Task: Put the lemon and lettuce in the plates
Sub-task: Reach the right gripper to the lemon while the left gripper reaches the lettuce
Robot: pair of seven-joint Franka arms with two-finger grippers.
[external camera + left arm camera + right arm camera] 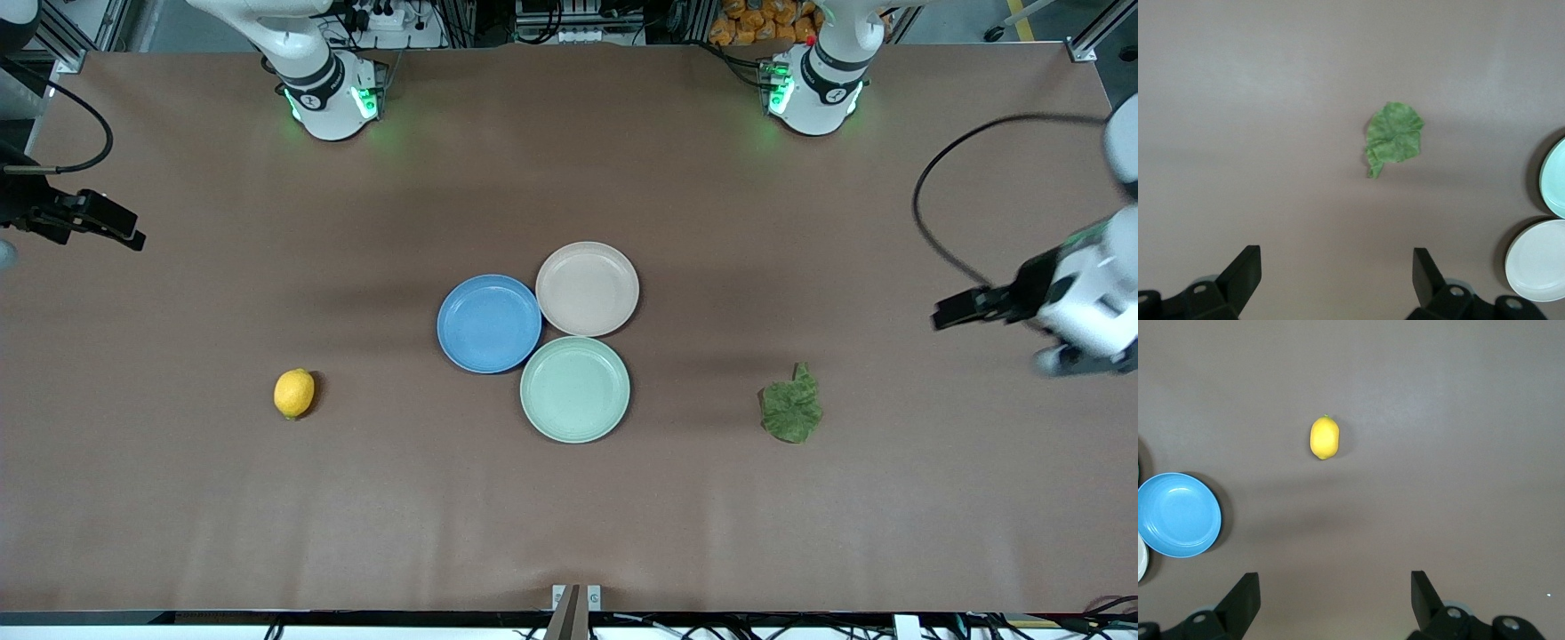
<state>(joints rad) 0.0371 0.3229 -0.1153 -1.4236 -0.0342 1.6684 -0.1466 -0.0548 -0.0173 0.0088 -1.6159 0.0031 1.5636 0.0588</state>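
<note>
Front view shows nothing placed—your lemon (294, 393) and lettuce (790, 409) lie on the counter (569, 516), all three plates (489, 323) bare, jaws released.

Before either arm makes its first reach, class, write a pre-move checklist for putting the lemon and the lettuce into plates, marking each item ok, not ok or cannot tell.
1. Left gripper open and empty, up over the table at the left arm's end: ok.
2. Right gripper open and empty, over the right arm's end: ok.
3. Lemon lies alone on the table, nothing touching it: ok.
4. Lettuce lies flat, apart from the plates: ok.
5. Blue plate and beige-pink plate hold nothing: ok.
6. Lemon and lettuce already in plates: not ok, both on the table.
</note>
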